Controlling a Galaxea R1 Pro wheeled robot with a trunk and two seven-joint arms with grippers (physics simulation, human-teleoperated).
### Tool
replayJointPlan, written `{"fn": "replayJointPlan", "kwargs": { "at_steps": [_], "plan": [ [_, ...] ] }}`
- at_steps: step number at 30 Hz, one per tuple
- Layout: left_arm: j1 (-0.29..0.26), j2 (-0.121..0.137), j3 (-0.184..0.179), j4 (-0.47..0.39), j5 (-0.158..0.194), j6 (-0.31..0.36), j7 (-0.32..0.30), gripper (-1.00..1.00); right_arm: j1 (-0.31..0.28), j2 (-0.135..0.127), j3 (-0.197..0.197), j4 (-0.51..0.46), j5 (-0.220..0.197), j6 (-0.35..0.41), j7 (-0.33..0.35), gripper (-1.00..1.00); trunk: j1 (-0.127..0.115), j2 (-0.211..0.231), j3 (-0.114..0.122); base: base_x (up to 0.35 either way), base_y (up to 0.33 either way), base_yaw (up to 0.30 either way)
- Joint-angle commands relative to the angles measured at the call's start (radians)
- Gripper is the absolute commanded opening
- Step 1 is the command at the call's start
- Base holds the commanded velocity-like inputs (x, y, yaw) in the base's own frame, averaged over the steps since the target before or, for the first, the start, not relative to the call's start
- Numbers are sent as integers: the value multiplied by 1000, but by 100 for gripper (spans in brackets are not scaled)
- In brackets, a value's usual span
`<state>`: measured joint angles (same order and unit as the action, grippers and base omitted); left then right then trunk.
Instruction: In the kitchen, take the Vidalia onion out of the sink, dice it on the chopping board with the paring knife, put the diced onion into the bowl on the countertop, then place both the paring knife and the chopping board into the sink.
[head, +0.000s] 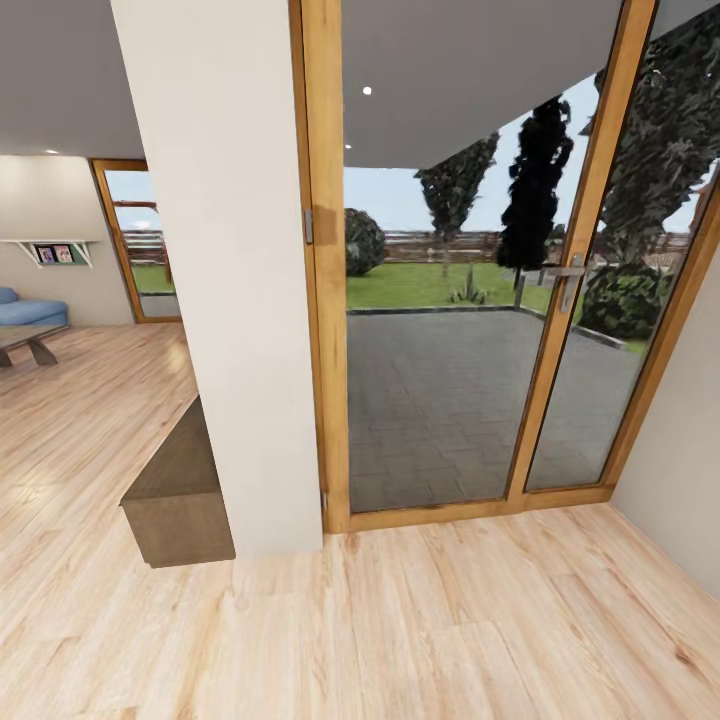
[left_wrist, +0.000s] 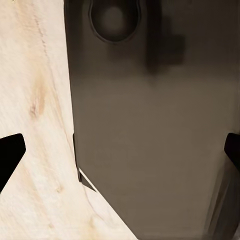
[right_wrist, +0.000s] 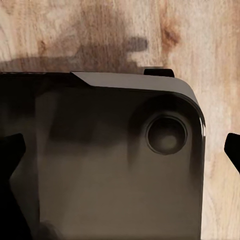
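Robot in transit facing glass door (head: 440, 300), white pillar (head: 230, 270) just left of it. Both claws spread wide, empty. No kitchen item reached; all steps apparently remain.

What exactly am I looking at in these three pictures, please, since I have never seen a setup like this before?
These are simulator renders from a wheeled robot with two arms, steered by a person. The large picture comes from the camera on its head: it faces a wood-framed glass door onto a paved patio, beside a white pillar, with a low wooden bench and light wood floor. Far off on the left stand a blue sofa and a wall shelf.

The other two come from cameras near each arm's tool, looking down. The dark tips at the picture edges are the left tool and right tool, both spread open and holding nothing. Below them is a dark glossy body, probably the robot's own base, over the floor. No kitchen things are in sight yet.
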<state>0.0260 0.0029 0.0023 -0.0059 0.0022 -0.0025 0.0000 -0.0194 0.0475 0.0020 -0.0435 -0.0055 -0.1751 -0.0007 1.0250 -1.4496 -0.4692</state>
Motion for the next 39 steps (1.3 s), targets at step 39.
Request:
{"fn": "replayJointPlan", "kwargs": {
  "at_steps": [39],
  "plan": [
    [0, 40, 3, -467, 2, -185, 3, 100, 0, -34, 0, -439, -2, -272, -35, 100, 0, 0, -1, 0, 0, 0]
  ]
}}
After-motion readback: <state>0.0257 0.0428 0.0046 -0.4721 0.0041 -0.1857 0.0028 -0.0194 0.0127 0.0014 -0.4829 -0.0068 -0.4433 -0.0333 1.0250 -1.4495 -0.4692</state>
